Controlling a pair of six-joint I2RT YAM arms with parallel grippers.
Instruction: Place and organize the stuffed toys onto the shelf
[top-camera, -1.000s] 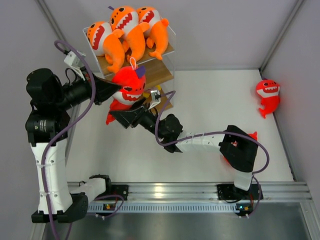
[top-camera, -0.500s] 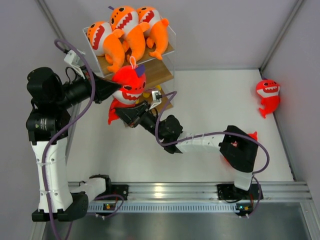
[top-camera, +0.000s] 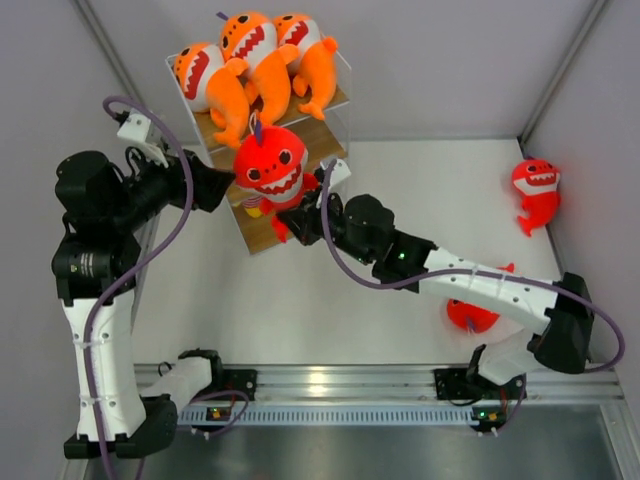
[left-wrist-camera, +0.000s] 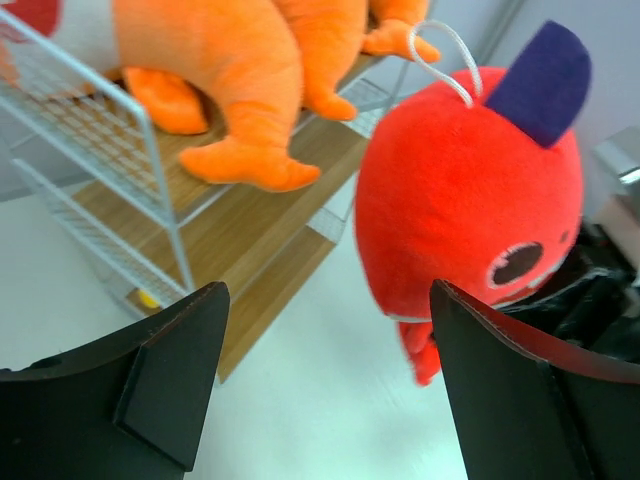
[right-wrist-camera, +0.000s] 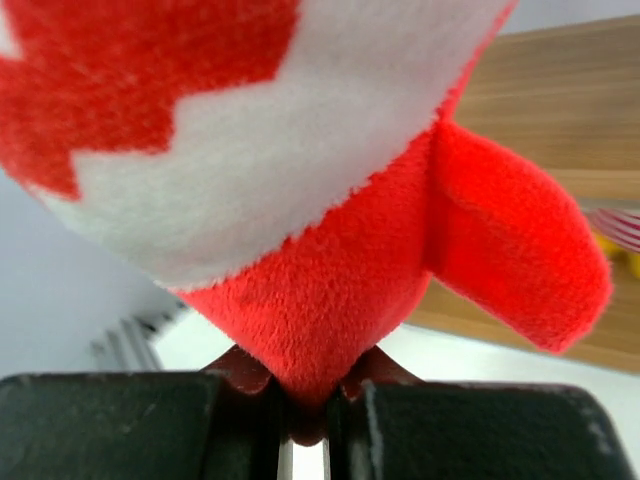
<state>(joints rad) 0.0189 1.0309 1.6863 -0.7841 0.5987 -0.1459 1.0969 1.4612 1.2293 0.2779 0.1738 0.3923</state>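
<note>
This is a robotics lab test cell, not a home or a shop. The left arm and the right arm, both white and black, are bolted to an aluminium rail at the near edge of a white tabletop. Plain grey panel walls box the tabletop in on three sides. A purple cable runs loose along each arm. The only furnishings look like props: a small wire shelf, orange plush sharks and red plush sharks.

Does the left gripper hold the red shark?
No, the left gripper is wide open in its wrist view, and the red shark is beyond it, pinched by the right gripper.
</note>
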